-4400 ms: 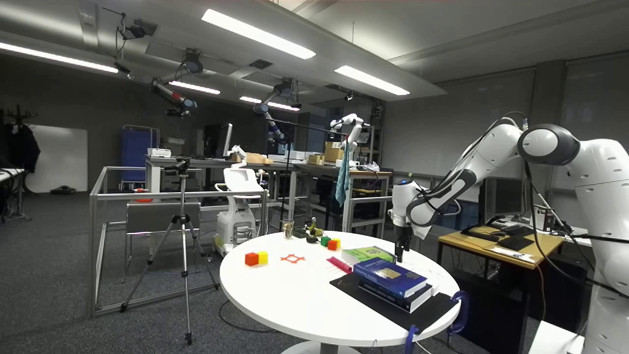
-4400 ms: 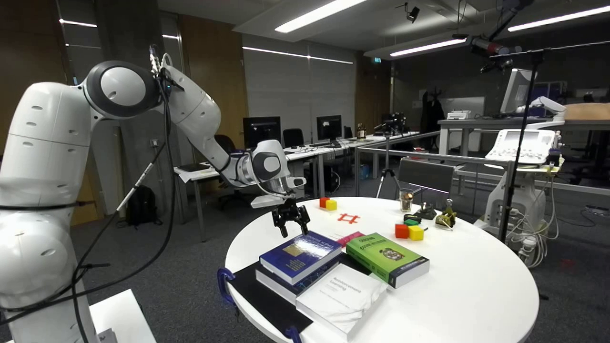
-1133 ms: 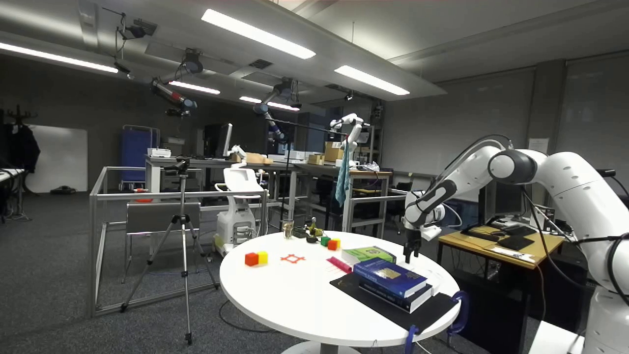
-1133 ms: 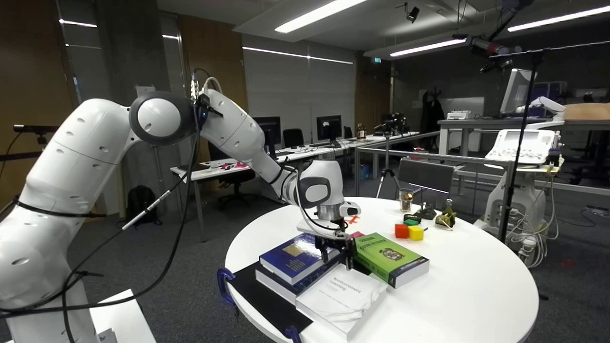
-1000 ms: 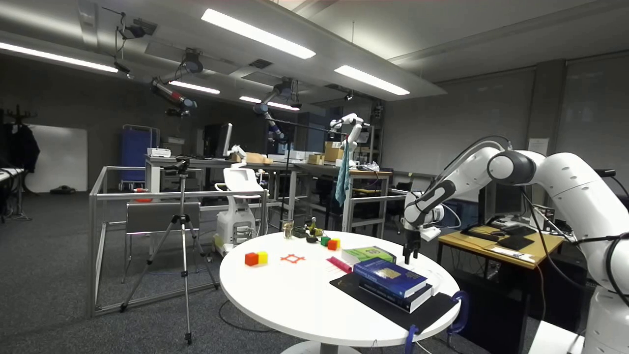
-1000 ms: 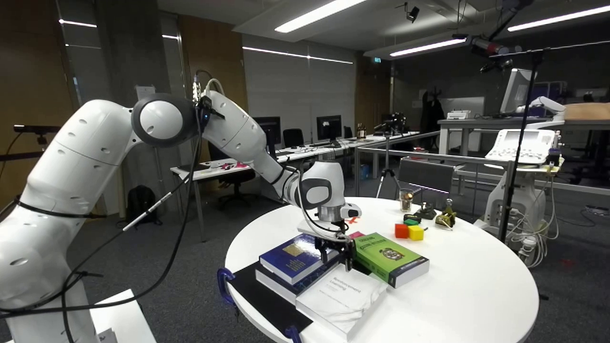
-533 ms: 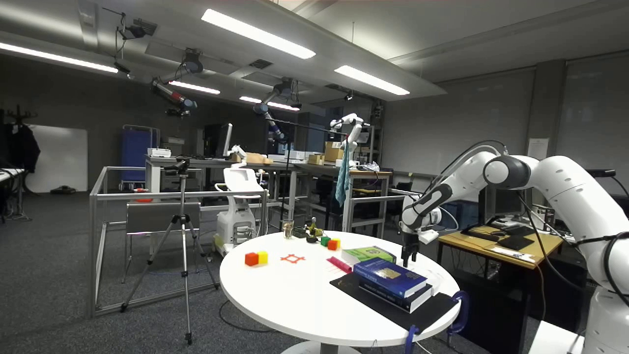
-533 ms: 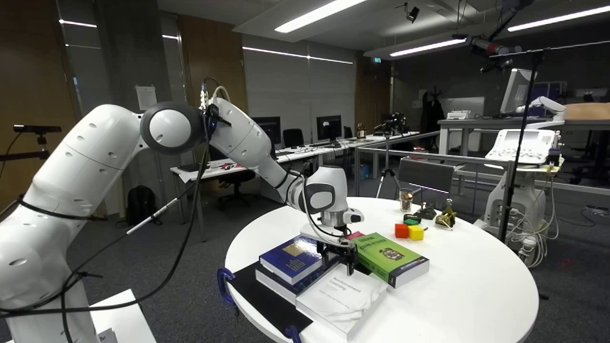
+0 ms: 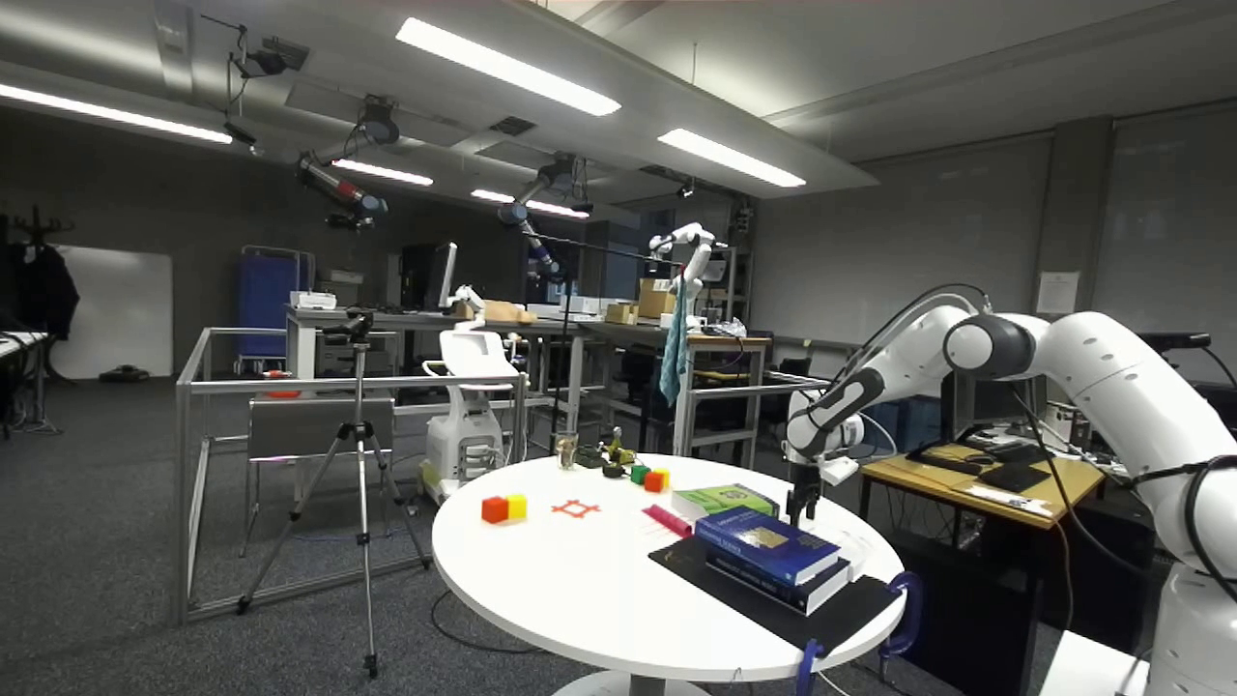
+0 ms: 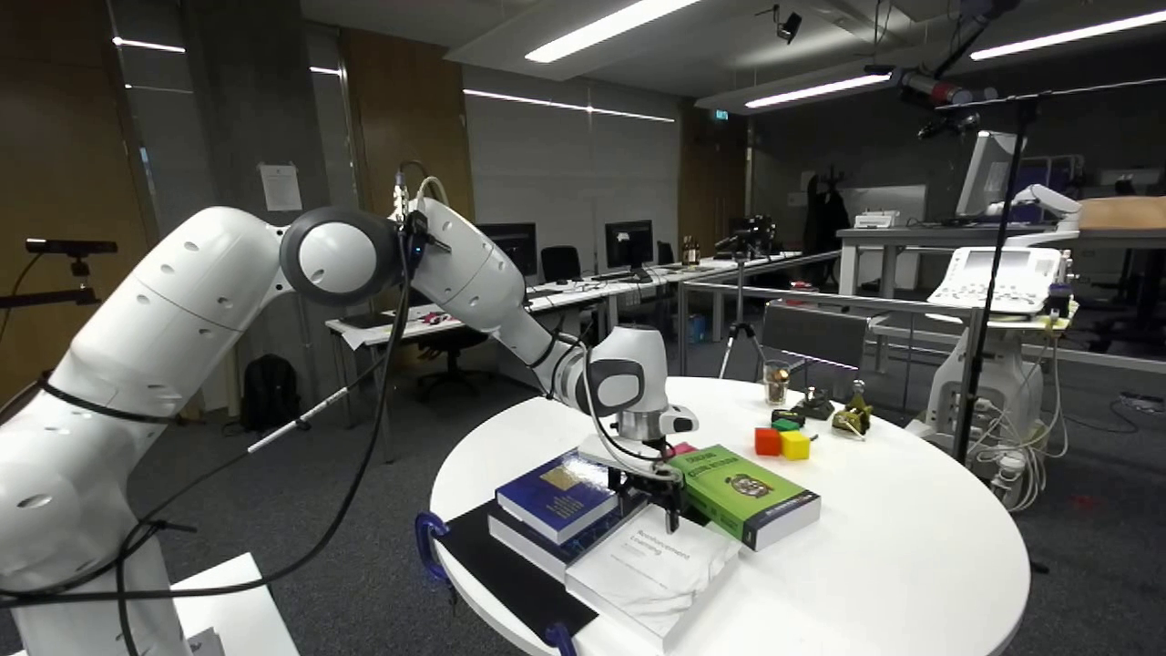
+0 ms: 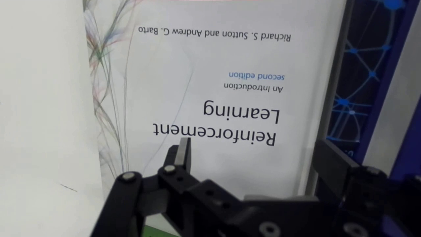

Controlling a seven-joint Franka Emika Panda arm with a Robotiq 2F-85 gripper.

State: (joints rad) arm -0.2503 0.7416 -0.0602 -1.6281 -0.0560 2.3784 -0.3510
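Observation:
My gripper points down with its jaws wide apart and nothing held between them. Below it lies the white Reinforcement Learning book, whose title reads upside down in the wrist view. One finger is over the white cover; the opposite one is by the book's spine edge, beside a dark blue book. Whether a fingertip touches the cover I cannot tell. In an exterior view a blue book rests on the dark one, left of the gripper. A green book lies to its right.
The books lie on a round white table, partly over a black mat held by blue clamps. Red and yellow cubes, a glass and a pink strip are on the table too.
The arm has swung from beyond the blue book to over the white book. In the last second the gripper has sunk slightly closer to its cover. Its jaws stay open; the books have not moved.

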